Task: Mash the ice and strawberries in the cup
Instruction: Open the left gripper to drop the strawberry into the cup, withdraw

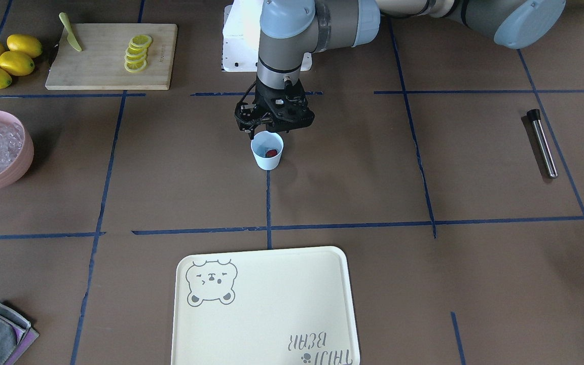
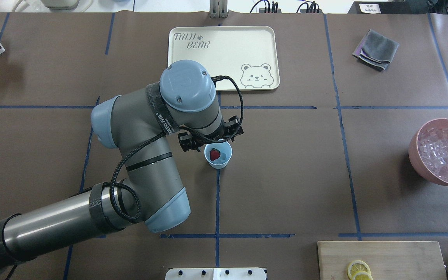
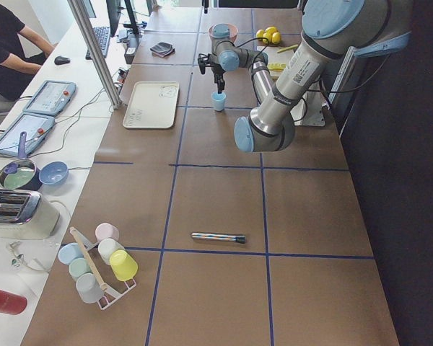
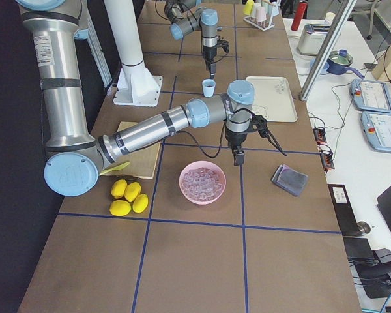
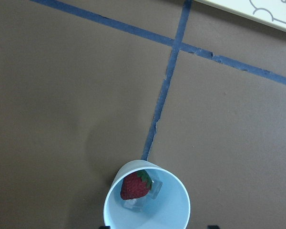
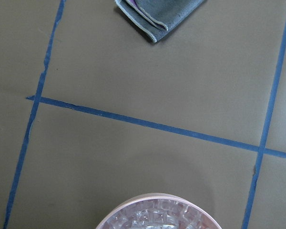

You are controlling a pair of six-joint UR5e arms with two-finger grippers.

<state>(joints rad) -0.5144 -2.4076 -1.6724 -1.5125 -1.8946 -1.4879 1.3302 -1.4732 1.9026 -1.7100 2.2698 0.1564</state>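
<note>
The pale blue cup (image 1: 266, 161) stands upright near the table's middle, on a blue tape line. In the left wrist view a red strawberry (image 5: 135, 185) lies inside the cup (image 5: 155, 215) on top of a clear ice cube (image 5: 156, 189). My left gripper (image 1: 271, 126) hangs just above the cup's rim, on the robot's side, open and empty. More ice (image 2: 443, 152) fills the pink bowl (image 2: 416, 155). My right gripper (image 4: 238, 155) hovers beyond the bowl, towards the grey cloth; I cannot tell whether it is open or shut.
A metal muddler (image 1: 543, 144) lies on the table far on my left. The cream bear tray (image 2: 224, 58) sits beyond the cup. A cutting board (image 1: 112, 56) holds lemon slices and a knife, with whole lemons (image 1: 3, 61) beside it. A folded grey cloth (image 2: 375, 49) lies far right.
</note>
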